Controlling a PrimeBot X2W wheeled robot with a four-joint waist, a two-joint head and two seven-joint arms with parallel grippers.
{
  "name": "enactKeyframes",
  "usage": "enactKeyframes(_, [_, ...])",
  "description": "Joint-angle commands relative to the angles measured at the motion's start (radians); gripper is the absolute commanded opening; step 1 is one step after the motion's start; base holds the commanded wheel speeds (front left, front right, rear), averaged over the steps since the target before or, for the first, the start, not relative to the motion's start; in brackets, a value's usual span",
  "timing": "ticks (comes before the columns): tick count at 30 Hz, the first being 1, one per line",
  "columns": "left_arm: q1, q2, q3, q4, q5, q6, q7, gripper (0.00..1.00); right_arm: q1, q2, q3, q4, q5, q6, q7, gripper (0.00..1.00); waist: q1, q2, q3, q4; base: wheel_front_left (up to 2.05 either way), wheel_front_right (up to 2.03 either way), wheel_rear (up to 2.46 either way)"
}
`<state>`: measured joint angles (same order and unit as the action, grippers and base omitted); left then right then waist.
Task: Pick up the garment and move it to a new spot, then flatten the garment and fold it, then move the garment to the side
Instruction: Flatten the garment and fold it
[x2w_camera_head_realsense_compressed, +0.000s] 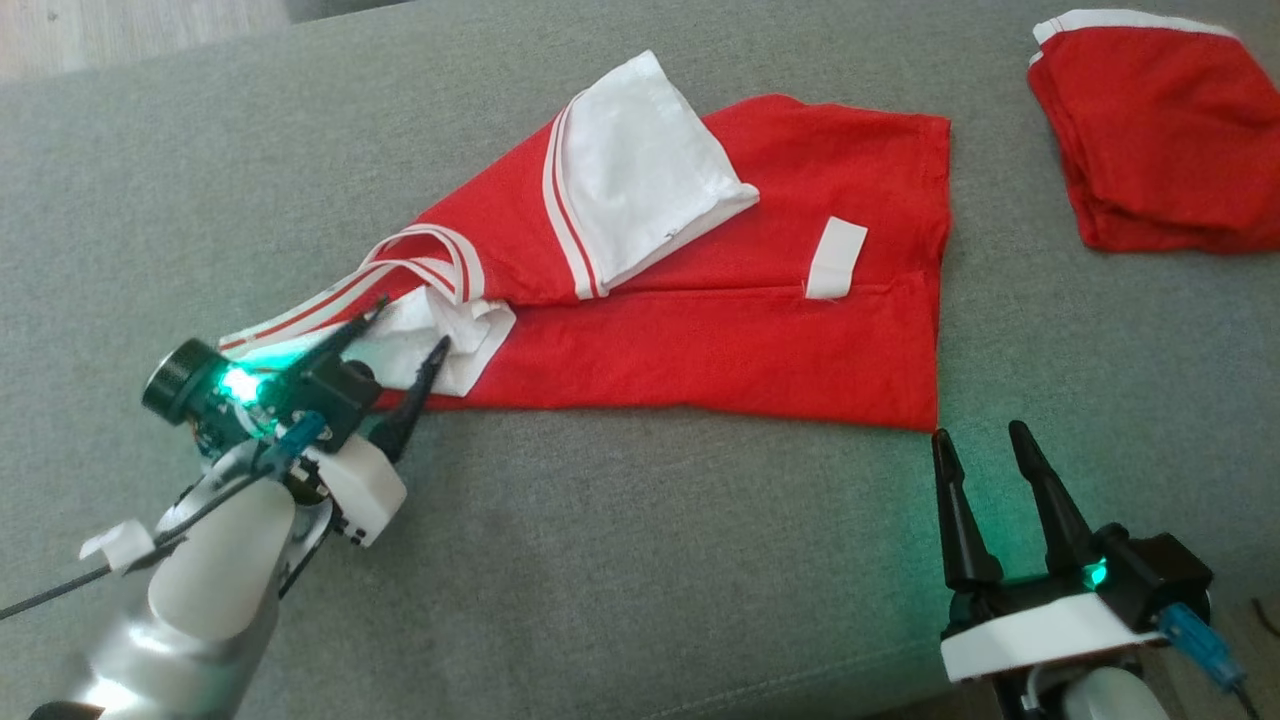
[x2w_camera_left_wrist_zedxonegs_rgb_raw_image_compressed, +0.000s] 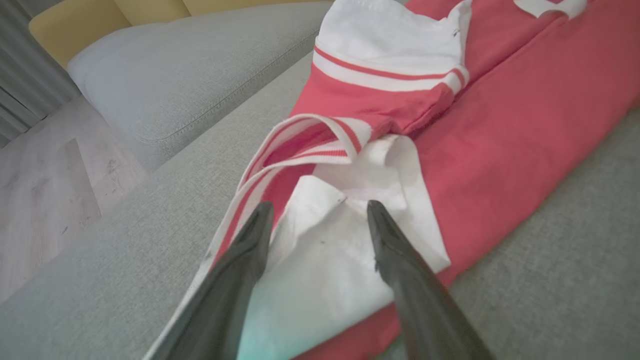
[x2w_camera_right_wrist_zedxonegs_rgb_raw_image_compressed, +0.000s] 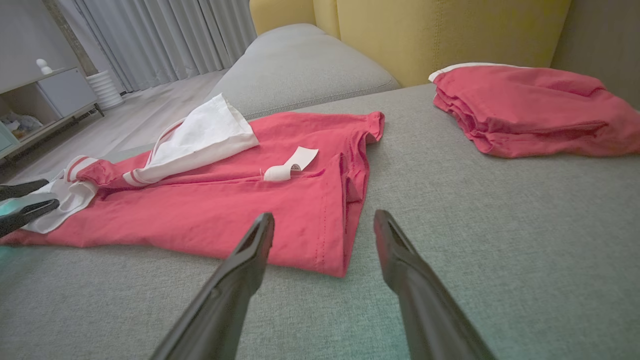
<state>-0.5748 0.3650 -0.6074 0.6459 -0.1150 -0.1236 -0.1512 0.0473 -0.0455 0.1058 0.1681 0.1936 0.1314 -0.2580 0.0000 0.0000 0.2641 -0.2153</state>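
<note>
Garment of red cloth with white striped sleeves (x2w_camera_head_realsense_compressed: 720, 340) lies partly folded on the grey sofa cushion (x2w_camera_head_realsense_compressed: 640, 560). Left gripper (x2w_camera_head_realsense_compressed: 412, 322) has its fingers spread over the white sleeve end; right gripper (x2w_camera_head_realsense_compressed: 980, 432), fingers spread, sits just beside the hem corner, gripping nothing.

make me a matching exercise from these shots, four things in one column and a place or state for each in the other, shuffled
Column A
1. left gripper
2. right gripper
3. white label
4. folded red pile

Column B
a. at the far right of the grey cushion, apart from the spread garment
b. open, fingers astride white cloth at the garment's left end
c. open over bare cushion, just off the garment's near right corner
d. lying on the red cloth, towards the hem

Pairs: 1-b, 2-c, 3-d, 4-a
</note>
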Motion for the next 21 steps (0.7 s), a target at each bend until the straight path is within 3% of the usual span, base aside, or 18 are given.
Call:
enactKeyframes(1, [-0.055,0.029,0.036,-0.013,-0.012,0.000,-0.009,0.69,-0.026,-0.012,0.019,-0.027,0.006,-0.001,-0.004,1.00,0.0000,0.0000,0.000,0.000,0.00,0.00,0.00])
enactKeyframes(2, [-0.059,0.028,0.034,-0.007,-0.013,0.000,-0.012,0.45,-0.027,-0.011,0.019,-0.027,0.006,-0.001,-0.004,1.00,0.0000,0.0000,0.000,0.000,0.00,0.00,0.00])
enactKeyframes(5, [-0.066,0.022,0.031,0.006,-0.020,-0.001,-0.022,0.00,-0.026,-0.011,0.019,-0.028,0.007,-0.001,-0.004,1.00,0.0000,0.0000,-0.001,0.002,0.00,0.00,0.00])
enactKeyframes(11, [-0.057,0.020,0.037,-0.013,-0.036,0.012,-0.061,0.00,-0.013,-0.010,0.009,-0.028,0.008,-0.001,-0.004,1.00,0.0000,0.0000,-0.022,0.021,0.00,0.00,0.00])
enactKeyframes(21, [0.013,0.069,0.062,-0.188,-0.057,0.052,-0.076,0.00,-0.064,-0.056,-0.026,0.042,0.104,-0.001,-0.004,1.00,0.0000,0.0000,-0.044,0.089,0.00,0.00,0.00])
